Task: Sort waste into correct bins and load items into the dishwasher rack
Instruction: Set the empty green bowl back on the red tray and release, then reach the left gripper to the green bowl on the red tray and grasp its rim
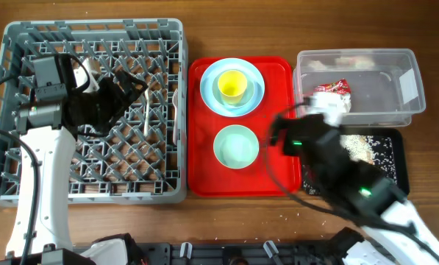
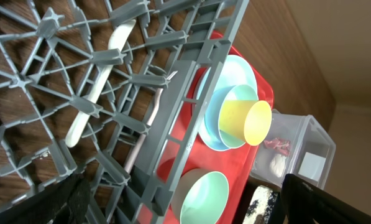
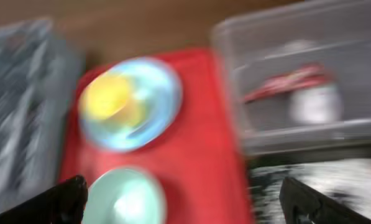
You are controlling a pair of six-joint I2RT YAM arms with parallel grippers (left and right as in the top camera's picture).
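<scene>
The grey dishwasher rack (image 1: 28,110) fills the left, with a white knife (image 2: 101,81) and fork (image 2: 153,106) lying among its pegs. My left gripper (image 1: 127,88) hangs open over the rack, empty. On the red serving tray (image 1: 274,73) a pale blue plate (image 1: 256,85) carries a mint bowl (image 2: 225,106) holding the yellow cup (image 1: 232,85). A second mint bowl (image 1: 236,146) sits nearer. The red wrapper (image 1: 331,89) and white tissue (image 1: 337,103) lie in the clear tub (image 1: 395,66). Crumbs cover the black tray (image 1: 399,158). My right gripper (image 1: 287,126) is open and empty above the serving tray's right edge.
The right wrist view is blurred. The tub and black tray stand one behind the other, right of the serving tray. Bare wood table (image 1: 226,29) shows along the far edge. The right arm (image 1: 351,184) crosses over the black tray.
</scene>
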